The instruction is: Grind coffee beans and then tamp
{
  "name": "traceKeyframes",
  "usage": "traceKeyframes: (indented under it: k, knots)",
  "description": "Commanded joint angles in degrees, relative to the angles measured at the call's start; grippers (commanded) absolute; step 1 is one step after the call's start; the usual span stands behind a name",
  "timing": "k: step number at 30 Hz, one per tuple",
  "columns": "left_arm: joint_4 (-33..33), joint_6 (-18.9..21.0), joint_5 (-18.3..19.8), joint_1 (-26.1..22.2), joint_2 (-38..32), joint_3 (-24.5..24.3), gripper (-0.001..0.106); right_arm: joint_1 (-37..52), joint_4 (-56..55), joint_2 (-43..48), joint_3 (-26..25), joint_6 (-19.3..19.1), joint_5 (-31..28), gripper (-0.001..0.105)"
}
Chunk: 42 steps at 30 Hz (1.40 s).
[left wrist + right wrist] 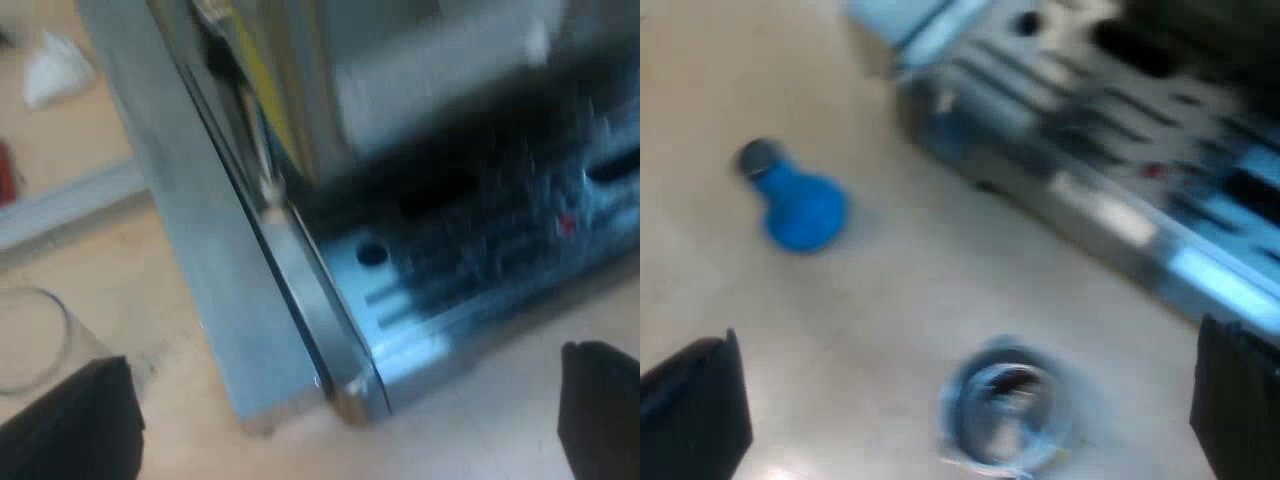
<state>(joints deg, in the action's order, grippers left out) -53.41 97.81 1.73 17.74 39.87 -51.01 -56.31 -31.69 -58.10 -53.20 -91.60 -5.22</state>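
Left gripper (342,353): the two black fingers (75,420) stand wide apart, holding nothing. Between them, farther out, is the lower corner of the espresso machine (220,260), where its metal side panel meets the slotted drip tray (400,300). A clear measuring glass (30,340) stands upright on the light table (480,400), just beside one finger and near the side panel, not touching the machine. Beyond the glass, a pale metal strip (70,205) lies on the table and runs up to the machine. A crumpled white object (55,65) lies well beyond the strip.

Right gripper (968,335): the fingers (690,410) are likewise spread wide and empty. Between them, on the table (890,300), sits a round open-topped vessel (1005,415); glass or mug cannot be determined. It is apart from both fingers and near the front edge of the drip tray (1090,120). The blue tamper (795,205) rests on the table, well apart from the vessel and clear of the machine (1110,215). Its grey metal base faces away from the fingers.
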Motion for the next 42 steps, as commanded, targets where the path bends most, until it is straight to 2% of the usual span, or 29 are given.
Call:
traceKeyframes:
  k: [1,2,5,8,17,22,25,30,37,42]
  knots:
    - [0.5,1.0,4.2,-4.9,0.3,-3.4,0.086,6.0,-6.2,4.0,-0.9,0.1,1.8,0.09]
    - [0.5,1.0,5.4,-7.3,0.4,-4.3,0.086,8.7,-8.5,5.5,-0.9,0.1,1.8,0.09]
    - [0.6,1.1,5.8,-11.5,0.4,-5.0,0.086,15.6,-13.5,9.1,-0.9,-0.4,2.3,0.09]
    - [-0.3,1.2,5.8,-13.0,0.4,-5.0,0.086,24.5,-17.9,12.3,-0.9,-3.3,4.3,0.09]
    - [-2.5,1.2,5.3,-13.1,0.1,-5.0,0.086,50.1,-24.7,18.6,-0.9,-12.3,12.2,0.09]
    - [-3.4,1.2,5.3,-13.1,-1.7,-5.0,0.086,59.6,-26.1,22.4,-0.9,-17.2,15.6,0.09]
    - [-3.5,1.2,5.3,-13.1,-2.8,-5.0,0.086,60.5,-26.5,25.5,-0.7,-19.3,15.7,0.09]
    - [-3.5,1.2,4.7,-13.1,-9.1,-4.6,0.086,60.5,-27.7,31.2,-0.7,-21.7,15.7,0.09]
    - [-3.6,0.9,0.5,-13.1,-19.4,-1.9,0.086,60.5,-27.7,38.7,-0.1,-21.6,15.8,0.09]
    - [-5.1,0.9,0.4,-13.1,-27.9,1.9,0.086,60.5,-27.7,43.7,0.7,-19.4,15.8,0.09]
